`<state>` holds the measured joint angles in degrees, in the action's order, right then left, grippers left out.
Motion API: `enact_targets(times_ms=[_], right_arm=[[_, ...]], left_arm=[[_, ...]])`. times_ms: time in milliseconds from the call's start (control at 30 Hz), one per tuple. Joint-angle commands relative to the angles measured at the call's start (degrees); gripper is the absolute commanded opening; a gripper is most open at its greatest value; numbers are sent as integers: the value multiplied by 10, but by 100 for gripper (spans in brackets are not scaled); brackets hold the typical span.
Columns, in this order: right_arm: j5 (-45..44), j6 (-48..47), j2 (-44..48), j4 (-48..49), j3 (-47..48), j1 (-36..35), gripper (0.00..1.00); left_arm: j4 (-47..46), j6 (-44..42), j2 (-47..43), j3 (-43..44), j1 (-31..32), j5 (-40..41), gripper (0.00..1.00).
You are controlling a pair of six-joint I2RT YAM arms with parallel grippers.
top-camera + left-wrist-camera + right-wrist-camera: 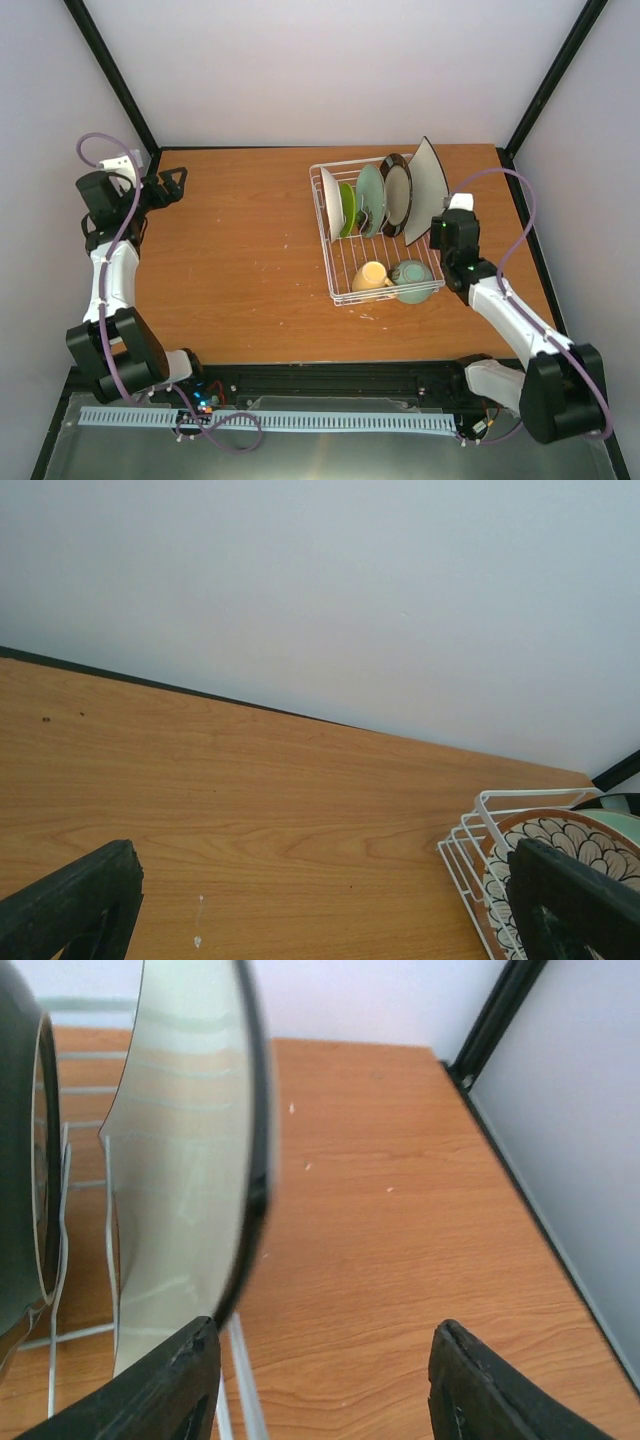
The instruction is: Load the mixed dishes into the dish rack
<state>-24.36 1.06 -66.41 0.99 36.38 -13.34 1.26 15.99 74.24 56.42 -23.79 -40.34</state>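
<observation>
The white wire dish rack (338,283) stands right of the table's middle. In it, upright from left to right, are a white-looking plate (329,203), the lime-green plate (347,208), the pale green plate (369,198), the dark-rimmed plate (397,193) and the white square plate (427,190). The yellow mug (370,276) and the mint bowl (412,281) lie at its near end. My right gripper (325,1380) is open and empty just right of the square plate (190,1160). My left gripper (172,185) is open and empty, far left of the rack (470,850).
The leftmost plate shows a brown rim and flower pattern in the left wrist view (570,835). Black frame posts (540,85) and pale walls close in the wooden table (240,250). The white bracket on my left arm's wrist sits at the back left corner.
</observation>
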Motion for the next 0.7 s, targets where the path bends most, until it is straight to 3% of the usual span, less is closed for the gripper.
enact_targets(times_ms=[0, 300, 433, 667], right_arm=[[-55, 29, 71, -37, -1, -2, 60], [-145, 65, 208, -124, 44, -2, 74], [-155, 83, 283, -157, 75, -2, 99], [55, 75, 328, -188, 176, -2, 100]], left_arm=[[-13, 14, -19, 1, -4, -11, 100], [-15, 34, -38, 7, -4, -40, 100], [-25, 50, -50, 0, 0, -94, 100], [-1, 16, -124, -34, 96, -99, 100]])
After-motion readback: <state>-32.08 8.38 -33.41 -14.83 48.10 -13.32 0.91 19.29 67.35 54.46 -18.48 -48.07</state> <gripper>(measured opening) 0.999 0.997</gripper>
